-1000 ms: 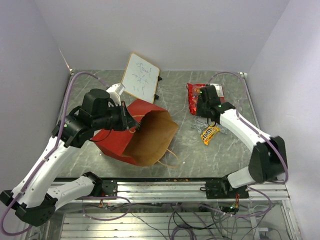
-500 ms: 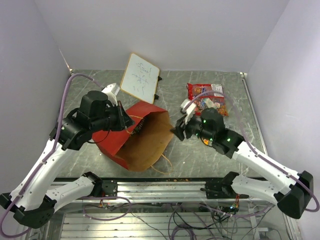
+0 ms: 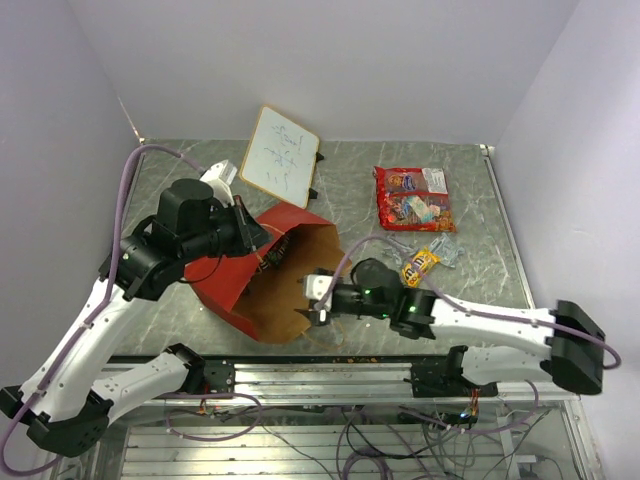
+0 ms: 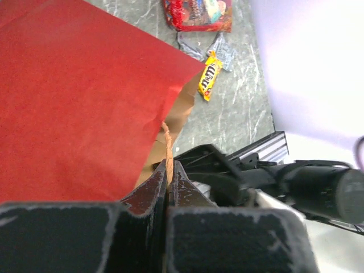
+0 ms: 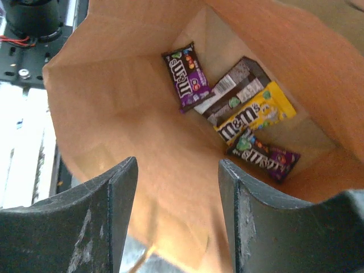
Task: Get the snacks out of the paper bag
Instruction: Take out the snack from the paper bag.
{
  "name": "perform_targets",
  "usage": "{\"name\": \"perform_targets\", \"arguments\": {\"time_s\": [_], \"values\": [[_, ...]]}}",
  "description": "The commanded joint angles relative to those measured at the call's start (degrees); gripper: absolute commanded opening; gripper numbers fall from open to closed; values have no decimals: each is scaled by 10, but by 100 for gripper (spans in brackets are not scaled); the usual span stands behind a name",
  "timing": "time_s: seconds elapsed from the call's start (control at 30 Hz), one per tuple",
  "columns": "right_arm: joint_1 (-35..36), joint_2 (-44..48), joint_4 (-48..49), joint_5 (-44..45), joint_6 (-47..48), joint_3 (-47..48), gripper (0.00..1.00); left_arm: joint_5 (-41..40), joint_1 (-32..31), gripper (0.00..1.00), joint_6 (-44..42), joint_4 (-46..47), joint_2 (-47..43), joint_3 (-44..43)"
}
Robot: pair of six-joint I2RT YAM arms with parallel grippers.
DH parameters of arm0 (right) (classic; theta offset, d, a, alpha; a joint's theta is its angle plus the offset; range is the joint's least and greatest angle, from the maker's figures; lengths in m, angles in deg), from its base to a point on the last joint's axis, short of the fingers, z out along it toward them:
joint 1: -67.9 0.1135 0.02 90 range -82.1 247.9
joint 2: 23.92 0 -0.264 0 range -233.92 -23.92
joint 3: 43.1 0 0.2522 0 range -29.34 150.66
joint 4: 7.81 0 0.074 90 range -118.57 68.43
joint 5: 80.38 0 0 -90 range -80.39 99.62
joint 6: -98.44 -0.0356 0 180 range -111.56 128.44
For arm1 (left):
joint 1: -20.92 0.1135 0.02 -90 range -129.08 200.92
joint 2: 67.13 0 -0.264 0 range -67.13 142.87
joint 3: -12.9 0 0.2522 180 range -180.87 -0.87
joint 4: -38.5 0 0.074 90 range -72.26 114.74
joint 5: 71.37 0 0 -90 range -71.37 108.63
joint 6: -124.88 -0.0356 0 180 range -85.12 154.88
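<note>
Setting: a grey marbled table (image 3: pixel 360 180) boxed in by pale lilac walls.
Bag: the paper bag (image 3: pixel 225 285) sits tilted toward the table's left near part, its mouth turned to the near edge.
Left: the left hand (image 4: pixel 169 173) is pinched tight on the bag's twisted handle (image 4: pixel 168 139).
Right: the right hand (image 5: pixel 177 170) is at the mouth, fingers apart and empty.
Snacks: four packets (image 5: pixel 256 116) overlap at the bag's bottom. A red candy bag (image 3: pixel 412 197) lies out by the far right corner.
Handling: probably light, slick and crinkly. Pinch a free flat edge; the purple packet (image 5: pixel 186 77) lies clearest.

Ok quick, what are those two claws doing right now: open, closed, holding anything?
Left gripper: closed on the handle of the paper bag.
Right gripper: open, holding nothing, pointing into the bag's mouth.
</note>
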Motion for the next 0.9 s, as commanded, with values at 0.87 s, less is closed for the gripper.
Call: {"name": "perform_targets", "arguments": {"time_s": [0.87], "values": [[16,-477,468,293,73,94,66,37,0,7,7,60,-41,-7]]}}
